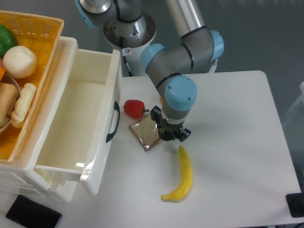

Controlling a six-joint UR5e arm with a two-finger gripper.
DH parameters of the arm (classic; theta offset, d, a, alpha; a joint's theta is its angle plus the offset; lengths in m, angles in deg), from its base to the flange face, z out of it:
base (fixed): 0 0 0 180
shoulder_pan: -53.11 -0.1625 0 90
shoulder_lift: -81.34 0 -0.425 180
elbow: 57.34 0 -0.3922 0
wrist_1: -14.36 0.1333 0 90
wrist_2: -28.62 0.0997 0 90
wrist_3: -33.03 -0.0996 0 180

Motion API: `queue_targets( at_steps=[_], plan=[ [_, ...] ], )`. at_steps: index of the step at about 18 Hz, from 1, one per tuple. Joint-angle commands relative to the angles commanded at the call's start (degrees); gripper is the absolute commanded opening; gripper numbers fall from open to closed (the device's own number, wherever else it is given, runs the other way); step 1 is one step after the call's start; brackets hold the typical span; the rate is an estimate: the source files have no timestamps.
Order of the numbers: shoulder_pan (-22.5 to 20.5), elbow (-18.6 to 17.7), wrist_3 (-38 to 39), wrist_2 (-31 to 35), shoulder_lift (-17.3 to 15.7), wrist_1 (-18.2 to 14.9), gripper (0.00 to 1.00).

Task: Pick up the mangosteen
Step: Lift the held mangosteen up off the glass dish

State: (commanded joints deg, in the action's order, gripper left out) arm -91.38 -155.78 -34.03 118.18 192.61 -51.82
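Your claw [173, 134] hangs over the right edge of the bread slice [146, 134] near the worktop [232, 123] centre; you cannot tell how far its fingers are spread. You cannot see the mangosteen, hidden somewhere beneath the arm. Red fruit [134, 108] lies toward the drawer [80, 118]; banana [183, 175] sits nearer the front edge.

We see a smooth, matt white table [237, 118] carrying a glossy yellow plastic banana [183, 175], a shiny red pepper-like fruit [133, 108] and a bread slice [147, 134] with a grainy, rough-looking face inside a glossier brown crust. The open drawer [80, 118] looks like glossy white plastic that catches the light along its front lip, and above it sits a basket [38, 33] of yellow woven plastic. The arm [178, 57] shows brushed silvery metal tubing, smooth grey housings and matt pale-blue plastic caps.
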Motion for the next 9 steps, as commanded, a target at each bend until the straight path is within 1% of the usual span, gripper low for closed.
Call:
queue_targets(
  at_steps=[9],
  plan=[
    [-0.7,0.4,0.0,0.0,0.0,0.0,0.19]
  ],
)
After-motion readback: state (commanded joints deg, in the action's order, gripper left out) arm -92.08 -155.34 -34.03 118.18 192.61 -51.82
